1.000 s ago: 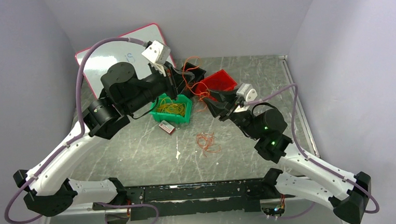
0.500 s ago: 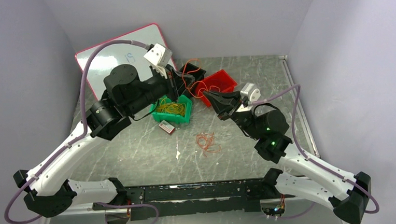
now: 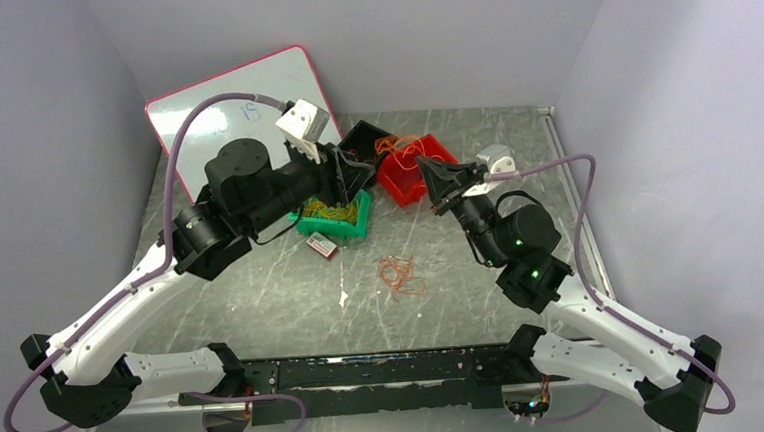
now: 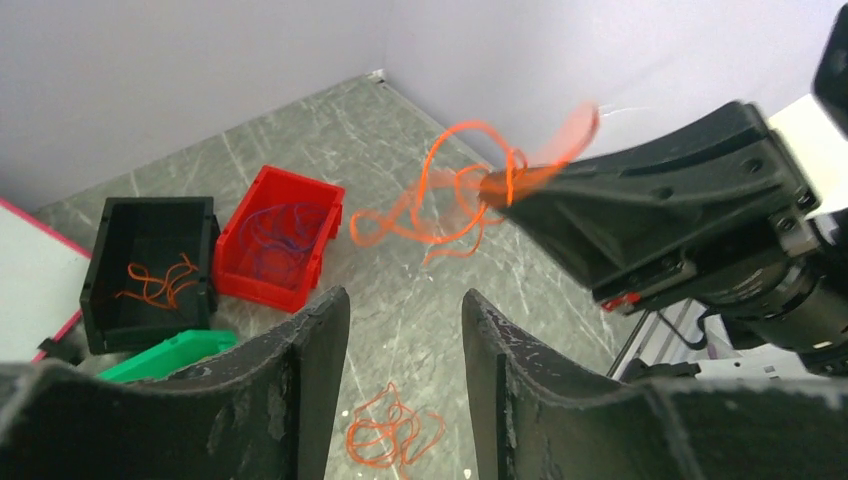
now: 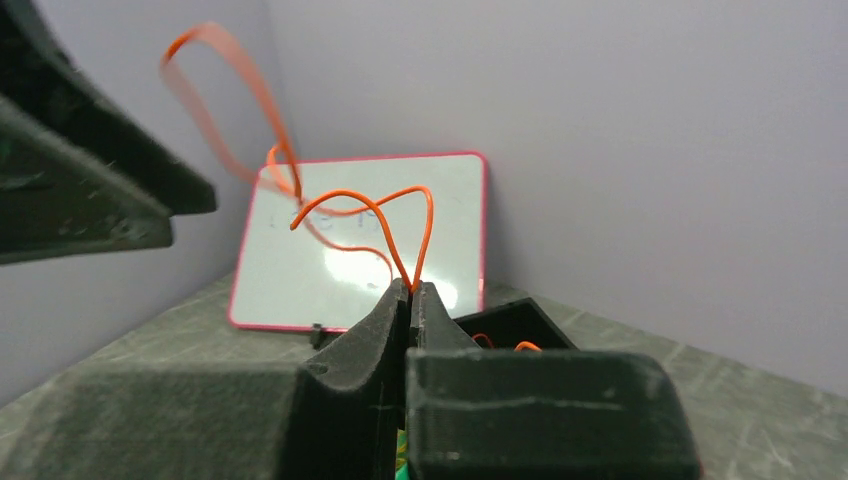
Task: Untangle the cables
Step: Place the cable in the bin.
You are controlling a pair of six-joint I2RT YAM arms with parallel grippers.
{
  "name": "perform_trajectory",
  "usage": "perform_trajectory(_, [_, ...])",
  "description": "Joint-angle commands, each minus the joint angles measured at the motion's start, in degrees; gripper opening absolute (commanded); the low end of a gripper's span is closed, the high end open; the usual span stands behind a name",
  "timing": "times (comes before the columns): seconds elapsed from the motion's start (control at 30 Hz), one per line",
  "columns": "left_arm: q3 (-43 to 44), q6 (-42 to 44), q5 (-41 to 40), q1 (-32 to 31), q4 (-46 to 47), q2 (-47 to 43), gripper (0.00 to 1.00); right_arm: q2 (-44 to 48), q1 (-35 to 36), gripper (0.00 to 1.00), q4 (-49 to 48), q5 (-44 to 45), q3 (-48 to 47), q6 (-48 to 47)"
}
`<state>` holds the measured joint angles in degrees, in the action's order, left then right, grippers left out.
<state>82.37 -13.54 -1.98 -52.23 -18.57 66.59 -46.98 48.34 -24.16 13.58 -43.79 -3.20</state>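
Right gripper (image 5: 410, 290) pinched an orange cable (image 5: 428, 228) aloft; left gripper (image 4: 405, 300) gaped empty. Some loops lay in the black bin (image 4: 155, 206); a tangled bunch (image 3: 400, 274), centre frame, looked unsorted.

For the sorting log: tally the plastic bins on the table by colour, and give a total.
Black bin: 1
Red bin: 1
Green bin: 1
Total: 3
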Motion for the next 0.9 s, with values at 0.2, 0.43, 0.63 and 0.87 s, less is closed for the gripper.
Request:
perform_trajectory(0.2, [-4.81,-1.16,-10.3,-0.16,-4.35,-4.41,0.54,-1.52,0.09,0.0,1.28,9.6,-3.26,-4.92])
perform_trajectory(0.43, [-6.5,-4.19,-14.12,2.89,-10.5,-4.36,0.57,-9.5,-3.78,0.0,9.36,4.47,-10.16,-8.83])
perform_trajectory(0.63, [-10.55,-6.21,-2.86,19.05,-12.64,-4.43,0.61,-16.27,-13.53,0.0,9.35,-8.12,-12.64,-8.07])
perform_trajectory(0.87, [-14.02,-2.37,-0.39,27.7,-13.24,-4.63,0.63,-27.06,-23.67,0.0,-2.87,-25.46,-10.76,-13.94])
